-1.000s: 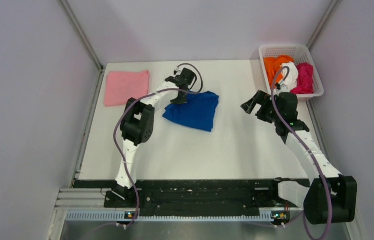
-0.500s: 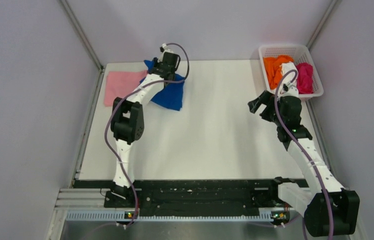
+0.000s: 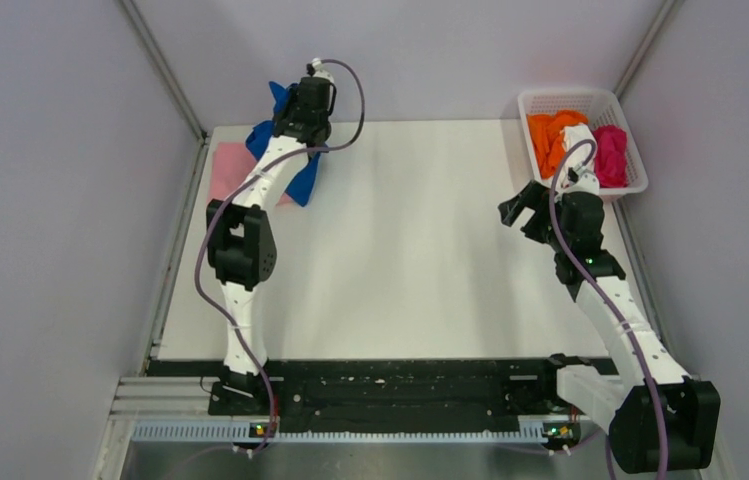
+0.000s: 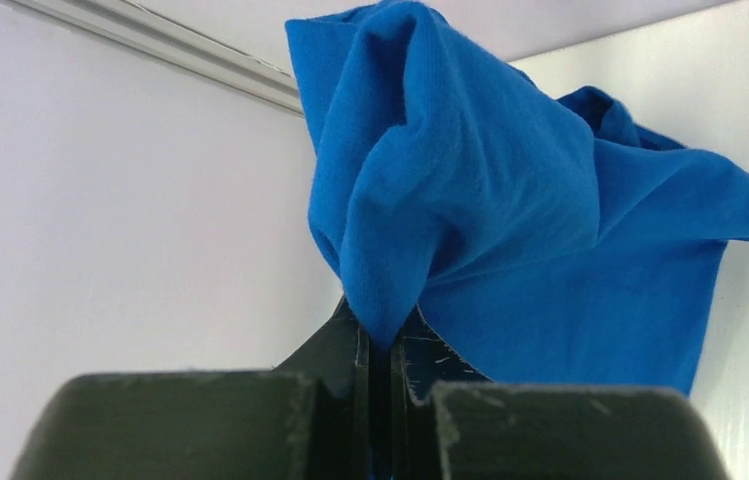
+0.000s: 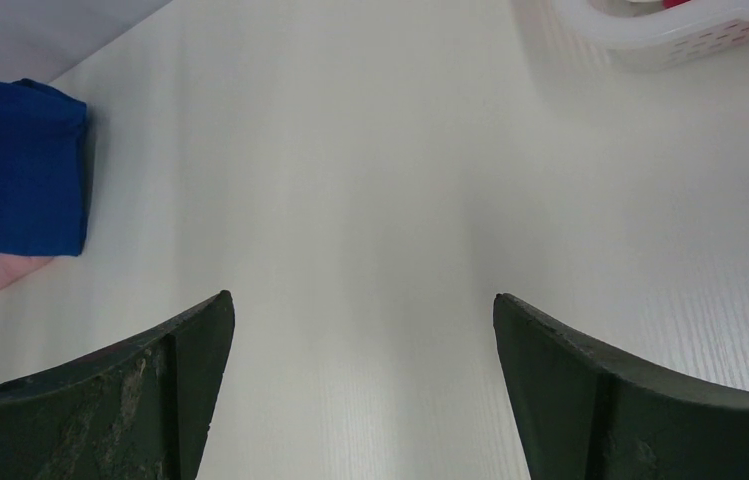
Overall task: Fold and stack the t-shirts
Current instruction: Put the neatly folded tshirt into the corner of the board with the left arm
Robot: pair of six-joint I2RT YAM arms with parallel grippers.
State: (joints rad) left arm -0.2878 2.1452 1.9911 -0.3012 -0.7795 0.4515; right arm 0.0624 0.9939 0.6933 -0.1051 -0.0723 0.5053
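blue t-shirt (image 4: 510, 200) in tight left claw (image 4: 382, 338), long axis down toward pink t-shirt (image 3: 225, 165); right claw (image 5: 362, 297) wide

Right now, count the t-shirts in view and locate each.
5: blue t-shirt hangs from the left tool over the pink t-shirt at the far-left corner; orange t-shirt, white t-shirt and magenta t-shirt lie in the basket. Others may hide underneath.

1. The pink t-shirt (image 3: 226, 172) is mostly hidden behind the blue t-shirt (image 4: 510, 230) and the left arm (image 3: 268, 172).
2. The basket (image 5: 680, 35) is cut by the right wrist view's top edge, its contents perhaps cloth.
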